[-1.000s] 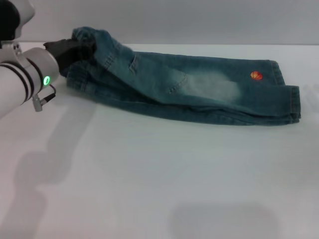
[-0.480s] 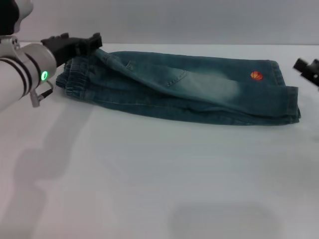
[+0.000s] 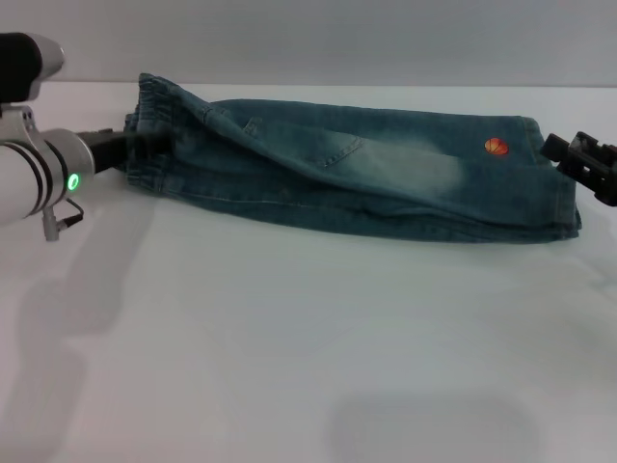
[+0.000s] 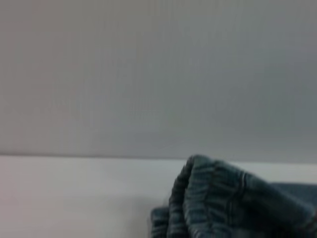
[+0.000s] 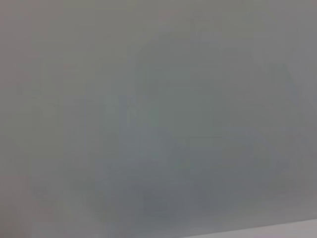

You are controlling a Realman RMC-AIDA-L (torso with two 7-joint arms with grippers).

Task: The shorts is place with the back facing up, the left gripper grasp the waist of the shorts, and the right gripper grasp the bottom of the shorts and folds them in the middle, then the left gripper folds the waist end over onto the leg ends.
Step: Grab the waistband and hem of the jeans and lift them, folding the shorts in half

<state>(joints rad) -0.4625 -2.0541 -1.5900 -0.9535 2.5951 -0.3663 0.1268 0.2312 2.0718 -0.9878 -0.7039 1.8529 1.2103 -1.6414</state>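
Observation:
The shorts (image 3: 366,164) lie folded lengthwise on the white table (image 3: 289,338), blue faded denim with a small orange ball print (image 3: 496,147). The puckered waist (image 3: 149,125) is at the left, its upper edge standing a little above the table. The left wrist view shows that waist (image 4: 213,198) close up. My left gripper (image 3: 120,149) sits right against the waist, its tip partly hidden by the cloth. The bottom of the shorts (image 3: 569,198) lies flat at the right. My right gripper (image 3: 574,156) hovers beside the hems at the right edge of the head view.
A plain grey wall stands behind the table. The right wrist view shows only blank grey surface. Bare white tabletop stretches in front of the shorts.
My left gripper has dropped from above the waist to its outer edge, and the waist's upper edge now stands up. My right gripper came in from the right toward the hems.

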